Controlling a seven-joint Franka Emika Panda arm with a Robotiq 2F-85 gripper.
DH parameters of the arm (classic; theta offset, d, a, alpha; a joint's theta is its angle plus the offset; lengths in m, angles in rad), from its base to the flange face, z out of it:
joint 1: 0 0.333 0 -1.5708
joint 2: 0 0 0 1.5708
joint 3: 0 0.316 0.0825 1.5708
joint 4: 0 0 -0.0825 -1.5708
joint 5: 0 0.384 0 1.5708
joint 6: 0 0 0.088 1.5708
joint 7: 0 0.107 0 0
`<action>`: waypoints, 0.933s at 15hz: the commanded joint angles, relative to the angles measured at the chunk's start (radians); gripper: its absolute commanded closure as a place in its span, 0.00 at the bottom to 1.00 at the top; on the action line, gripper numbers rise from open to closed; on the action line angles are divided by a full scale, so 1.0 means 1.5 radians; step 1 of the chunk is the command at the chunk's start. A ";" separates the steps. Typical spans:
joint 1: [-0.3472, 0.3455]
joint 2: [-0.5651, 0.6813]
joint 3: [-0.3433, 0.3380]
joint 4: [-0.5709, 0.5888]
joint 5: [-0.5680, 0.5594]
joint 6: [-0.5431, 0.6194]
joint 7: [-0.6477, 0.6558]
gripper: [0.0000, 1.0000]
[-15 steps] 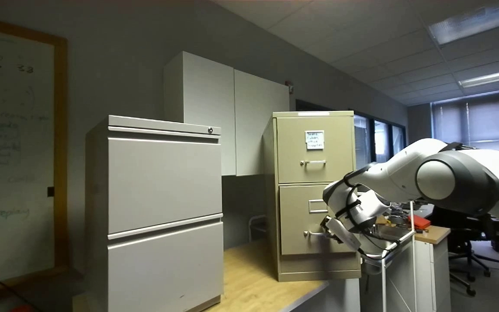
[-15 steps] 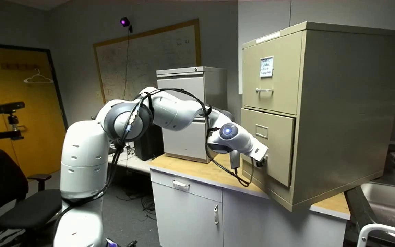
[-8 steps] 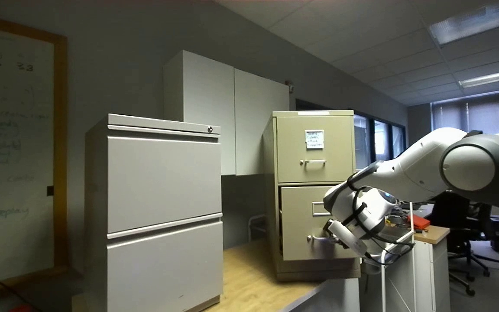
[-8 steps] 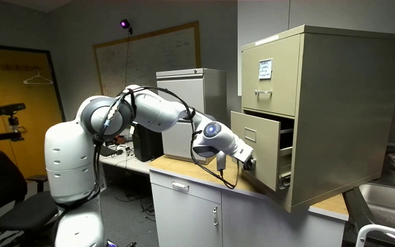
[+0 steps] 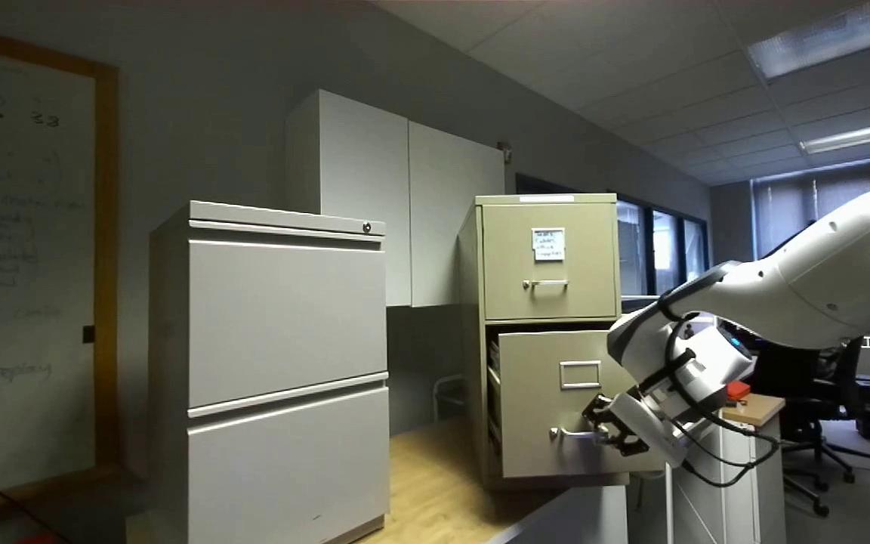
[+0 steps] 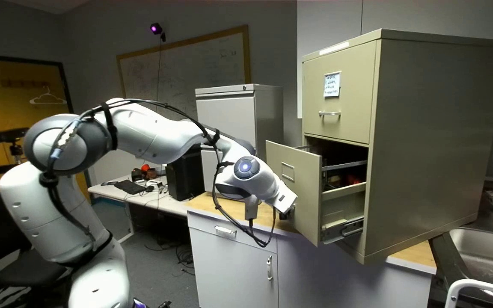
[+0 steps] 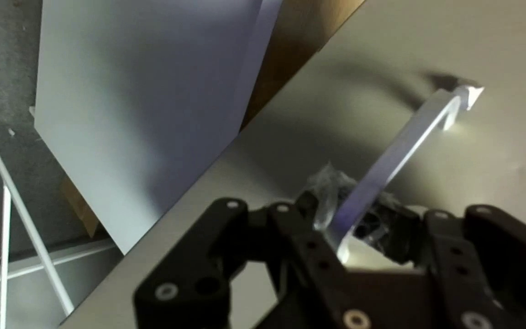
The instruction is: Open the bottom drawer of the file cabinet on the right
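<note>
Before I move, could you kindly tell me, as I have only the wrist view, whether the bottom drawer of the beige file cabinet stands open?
Observer: Yes, the bottom drawer stands open in both exterior views.
Operator: Thank you; is the drawer above it shut?
Observer: Yes, the top drawer is shut.
Operator: And could you see anything inside the open one?
Observer: Something red shows inside in an exterior view, though I cannot tell what it is.

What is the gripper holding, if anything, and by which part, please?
The metal bar handle of the open lower drawer, pinched by the gripper toward the end away from the latch.
</note>
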 commanded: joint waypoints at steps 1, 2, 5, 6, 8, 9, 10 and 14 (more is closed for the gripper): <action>-0.005 -0.128 -0.045 -0.146 -0.002 -0.142 -0.051 0.97; 0.043 -0.157 -0.109 -0.172 -0.038 -0.168 -0.043 0.97; 0.035 -0.246 -0.165 -0.239 -0.102 -0.281 -0.048 0.97; 0.028 -0.276 -0.183 -0.261 -0.126 -0.322 -0.050 0.97; 0.014 -0.323 -0.216 -0.284 -0.173 -0.405 -0.048 0.97; -0.013 -0.269 -0.215 -0.216 -0.171 -0.480 -0.064 0.97; -0.012 -0.291 -0.235 -0.227 -0.187 -0.518 -0.066 0.97; -0.087 -0.309 -0.092 -0.224 -0.222 -0.404 -0.020 0.59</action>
